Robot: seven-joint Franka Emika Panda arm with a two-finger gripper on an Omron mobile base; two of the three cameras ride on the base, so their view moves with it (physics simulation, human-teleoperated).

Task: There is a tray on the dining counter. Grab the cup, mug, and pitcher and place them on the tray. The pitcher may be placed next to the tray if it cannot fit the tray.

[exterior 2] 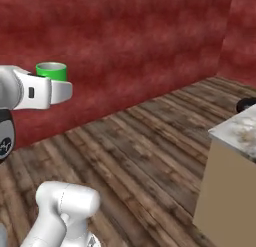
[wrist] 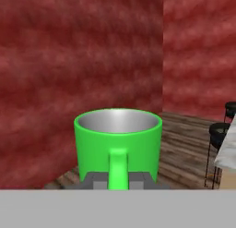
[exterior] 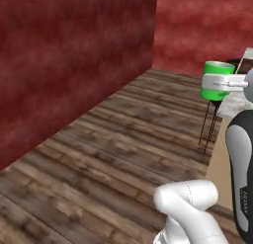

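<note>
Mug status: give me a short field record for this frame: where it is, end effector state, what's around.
mug: green mug held upright in the air, handle facing the hand camera, looks empty inside
end effector: end effector shut on the handle
height: well above the wooden floor
backdrop: red wall
nearby: black stools beside a marble counter edge
tray, cup, pitcher: can't place them from these views
</note>
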